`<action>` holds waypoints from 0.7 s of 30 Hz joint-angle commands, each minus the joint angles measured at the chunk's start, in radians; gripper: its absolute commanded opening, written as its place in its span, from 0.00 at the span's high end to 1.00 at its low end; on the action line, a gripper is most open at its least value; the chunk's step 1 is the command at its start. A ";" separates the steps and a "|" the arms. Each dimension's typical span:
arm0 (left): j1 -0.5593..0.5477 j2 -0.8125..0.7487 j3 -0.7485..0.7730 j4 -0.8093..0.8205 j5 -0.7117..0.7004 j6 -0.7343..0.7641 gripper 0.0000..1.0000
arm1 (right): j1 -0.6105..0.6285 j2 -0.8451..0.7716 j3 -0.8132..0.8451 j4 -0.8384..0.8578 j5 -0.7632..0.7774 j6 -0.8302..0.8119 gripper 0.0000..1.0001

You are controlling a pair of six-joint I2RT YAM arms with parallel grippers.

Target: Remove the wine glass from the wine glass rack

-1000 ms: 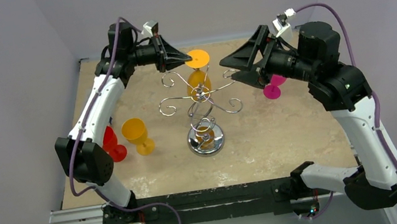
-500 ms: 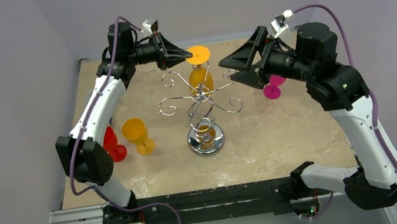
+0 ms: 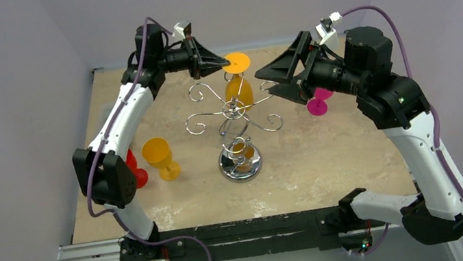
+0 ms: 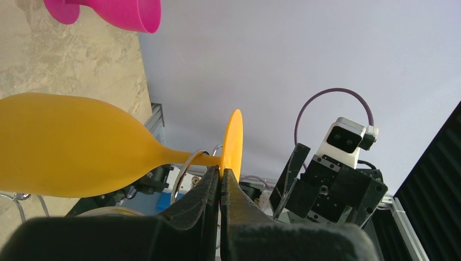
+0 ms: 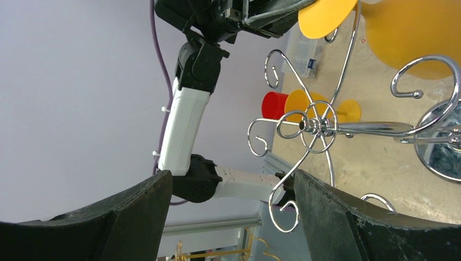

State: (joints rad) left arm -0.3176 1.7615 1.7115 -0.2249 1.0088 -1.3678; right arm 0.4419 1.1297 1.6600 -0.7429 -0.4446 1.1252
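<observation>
Currently the left tool [image 4: 220, 174] is clamped on the foot [image 4: 234, 142] of the orange wine glass [image 4: 70, 147], hung just ahead in the wine glass rack [image 3: 234, 109], right tool [image 3: 268, 80] apart; next move: slide the glass clear of the scroll arm [image 4: 186, 165].

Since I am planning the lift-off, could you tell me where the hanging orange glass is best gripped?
Grip the edge of its flat foot from the left. The orange wine glass hangs bowl-down in the wine glass rack, stem inside a wire loop, so only the foot stands clear. The left gripper holds it there, jaws shut.
</observation>
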 commanded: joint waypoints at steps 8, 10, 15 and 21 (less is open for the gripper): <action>-0.018 -0.027 0.069 -0.018 0.012 0.049 1.00 | -0.004 -0.025 -0.014 0.045 0.003 -0.009 0.19; -0.018 -0.036 0.067 -0.039 0.013 0.065 1.00 | -0.004 -0.024 -0.014 0.048 0.001 -0.008 0.19; -0.018 -0.057 0.063 -0.107 0.017 0.107 1.00 | -0.004 -0.020 -0.015 0.049 -0.006 -0.005 0.19; -0.018 -0.073 0.058 -0.152 0.032 0.143 1.00 | -0.004 -0.013 -0.012 0.054 -0.017 0.000 0.19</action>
State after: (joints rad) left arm -0.3309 1.7554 1.7378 -0.3508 1.0149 -1.2755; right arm 0.4419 1.1252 1.6459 -0.7319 -0.4446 1.1252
